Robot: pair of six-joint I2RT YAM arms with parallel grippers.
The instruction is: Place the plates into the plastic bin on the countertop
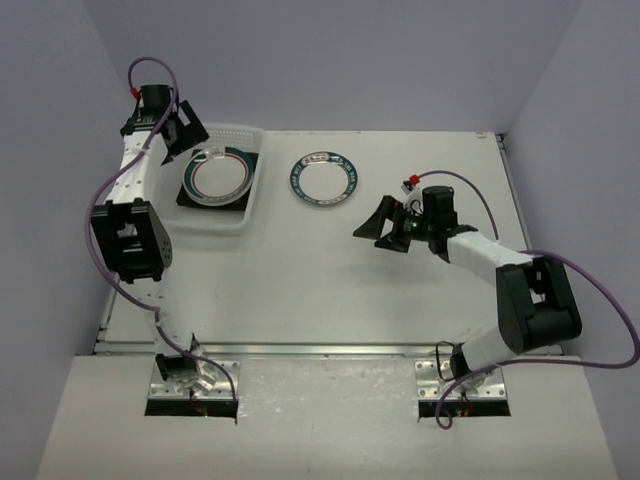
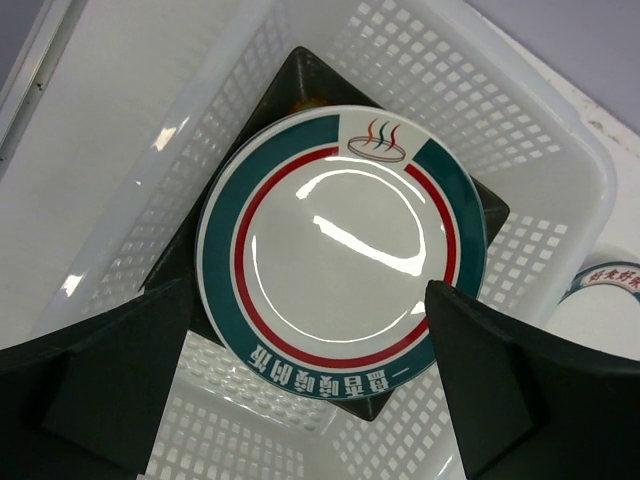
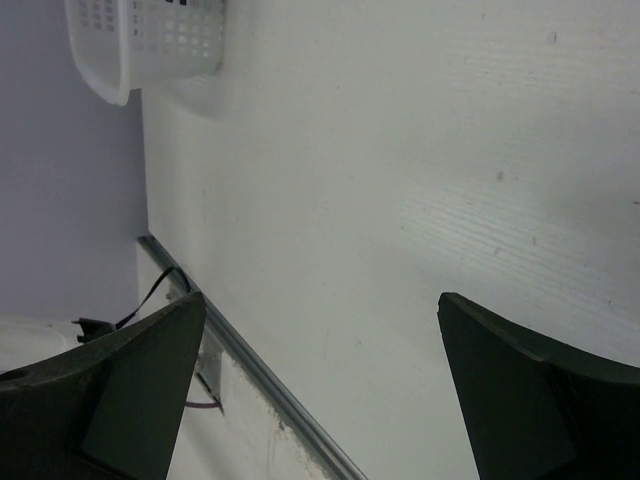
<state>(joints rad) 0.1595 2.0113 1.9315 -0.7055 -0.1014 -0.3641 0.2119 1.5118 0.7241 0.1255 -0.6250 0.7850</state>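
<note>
Left claw (image 1: 182,133) hangs wide above the plate (image 1: 221,176).

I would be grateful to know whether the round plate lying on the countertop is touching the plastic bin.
Apart. The top view shows a strip of bare countertop between the round plate and the plastic bin's nearest wall.

The flat white rectangular countertop (image 1: 330,270) carries a translucent white perforated plastic bin (image 1: 215,226) at far left and, just right, a round teal-rimmed white plate (image 1: 322,178).
</note>
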